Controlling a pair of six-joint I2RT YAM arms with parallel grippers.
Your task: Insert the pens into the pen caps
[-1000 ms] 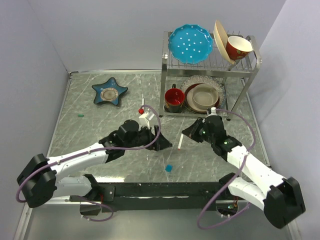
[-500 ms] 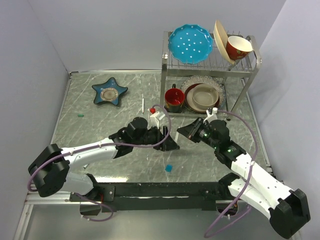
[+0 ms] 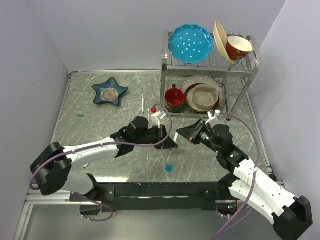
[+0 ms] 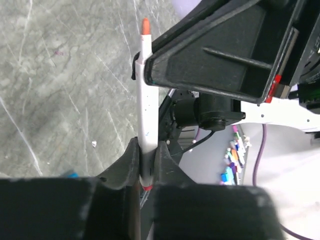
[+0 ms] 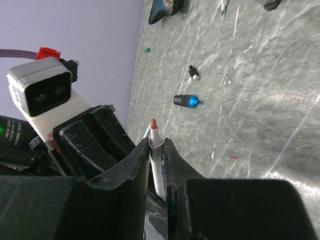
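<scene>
Clamping one thin white orange-tipped plastic pen at mid-frame, with left gripper and right gripper both closed tight on it.

Red-tipped pen betw. jaws; blue-tipped marker beyond.

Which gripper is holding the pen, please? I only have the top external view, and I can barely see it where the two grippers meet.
Observer: Each wrist view shows the white pen between that arm's own fingers, so the left gripper and the right gripper appear to pinch it together.
Operator: Thank you. Is its tip capped?
Observer: No, the left wrist view shows a bare orange-red tip.
Operator: Is a cap lying nearby?
Observer: The right wrist view shows a small black cap on the table, just beyond a black marker with a blue end.
</scene>
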